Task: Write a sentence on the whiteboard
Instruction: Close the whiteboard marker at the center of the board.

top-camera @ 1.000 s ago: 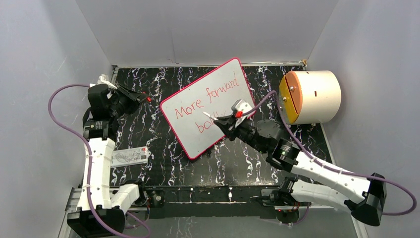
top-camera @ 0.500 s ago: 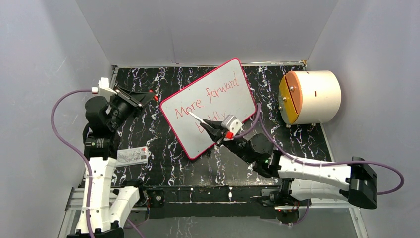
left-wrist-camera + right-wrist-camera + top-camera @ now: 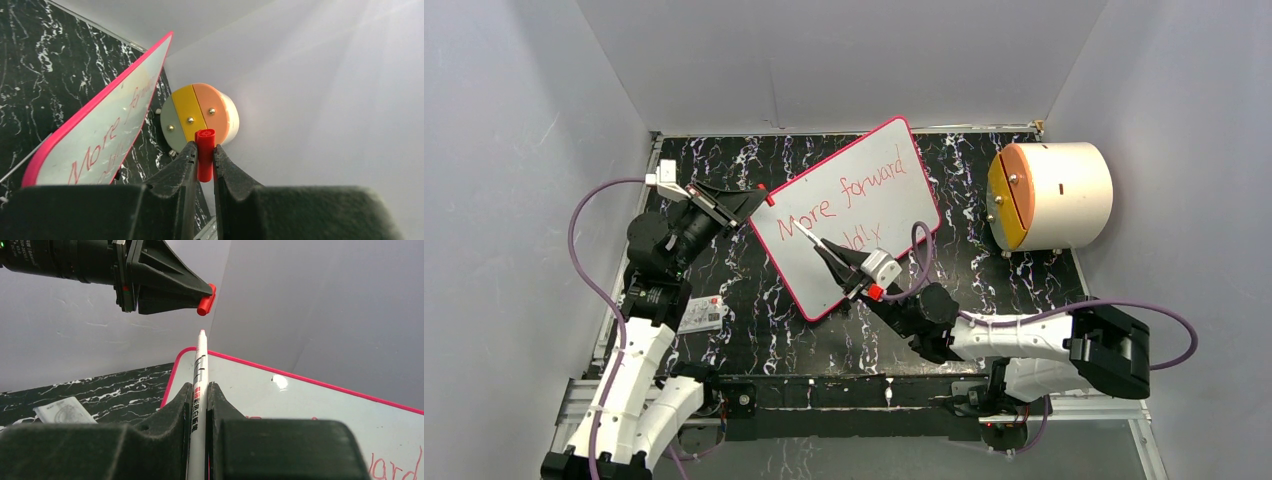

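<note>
The whiteboard point(image 3: 914, 212) lies tilted on the black marbled table, with the red sentence point(image 3: 874, 185) "More forward boldly" on it. My right gripper point(image 3: 836, 262) is shut on a white marker point(image 3: 812, 240) and holds it above the board's left part. The marker's tip points at the left arm. In the right wrist view the marker point(image 3: 200, 360) stands between my fingers point(image 3: 179, 400), with its tip just below the red cap point(image 3: 206, 300). My left gripper point(image 3: 759, 193) is shut on that cap point(image 3: 205, 160) above the board's left corner point(image 3: 110, 125).
A white cylinder with an orange and yellow face point(image 3: 1054, 195) lies at the right, and also shows in the left wrist view point(image 3: 200, 112). A small printed card point(image 3: 702, 315) lies by the left arm. Grey walls close in the table.
My left gripper has swung right with the cap, towards the board's left corner. My right arm has moved left and slightly up, carrying the marker over the writing until its tip faces the cap.
</note>
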Motion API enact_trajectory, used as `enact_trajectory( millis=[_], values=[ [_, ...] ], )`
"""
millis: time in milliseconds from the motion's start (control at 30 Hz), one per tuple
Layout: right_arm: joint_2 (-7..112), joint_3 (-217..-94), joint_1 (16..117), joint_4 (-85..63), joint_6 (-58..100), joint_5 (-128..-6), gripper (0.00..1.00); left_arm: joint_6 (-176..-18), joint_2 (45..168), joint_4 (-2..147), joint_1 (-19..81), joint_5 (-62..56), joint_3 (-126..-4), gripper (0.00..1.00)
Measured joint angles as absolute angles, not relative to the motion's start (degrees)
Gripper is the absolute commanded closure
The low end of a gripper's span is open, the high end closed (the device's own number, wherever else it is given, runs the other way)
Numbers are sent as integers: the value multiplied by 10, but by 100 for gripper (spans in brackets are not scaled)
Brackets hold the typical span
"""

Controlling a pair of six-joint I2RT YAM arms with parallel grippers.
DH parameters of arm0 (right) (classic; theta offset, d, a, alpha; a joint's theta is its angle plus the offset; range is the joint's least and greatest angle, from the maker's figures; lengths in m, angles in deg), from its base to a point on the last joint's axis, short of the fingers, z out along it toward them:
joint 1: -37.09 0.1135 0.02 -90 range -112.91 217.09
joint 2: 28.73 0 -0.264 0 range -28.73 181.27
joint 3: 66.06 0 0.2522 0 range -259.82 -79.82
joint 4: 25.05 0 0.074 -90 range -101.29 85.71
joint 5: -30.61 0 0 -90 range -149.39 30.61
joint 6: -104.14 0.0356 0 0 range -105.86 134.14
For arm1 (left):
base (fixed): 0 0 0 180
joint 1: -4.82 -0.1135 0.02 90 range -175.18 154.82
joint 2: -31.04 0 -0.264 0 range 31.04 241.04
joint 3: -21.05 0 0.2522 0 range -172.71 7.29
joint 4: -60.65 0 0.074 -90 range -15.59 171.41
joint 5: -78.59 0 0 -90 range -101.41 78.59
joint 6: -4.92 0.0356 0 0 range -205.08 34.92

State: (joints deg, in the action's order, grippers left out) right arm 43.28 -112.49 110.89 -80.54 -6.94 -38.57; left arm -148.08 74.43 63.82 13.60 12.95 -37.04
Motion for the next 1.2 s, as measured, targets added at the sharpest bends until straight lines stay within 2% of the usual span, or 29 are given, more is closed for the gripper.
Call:
enact_trajectory(
  millis=[333,1200],
  values=[
    [474,-1125,1110,-878,-74,-362,100,-1491,752,598,182,101,-363,100],
    [506,-1131,1110,-912,-86,-340,100,-1514,775,594,241,72,-353,100]
  ],
)
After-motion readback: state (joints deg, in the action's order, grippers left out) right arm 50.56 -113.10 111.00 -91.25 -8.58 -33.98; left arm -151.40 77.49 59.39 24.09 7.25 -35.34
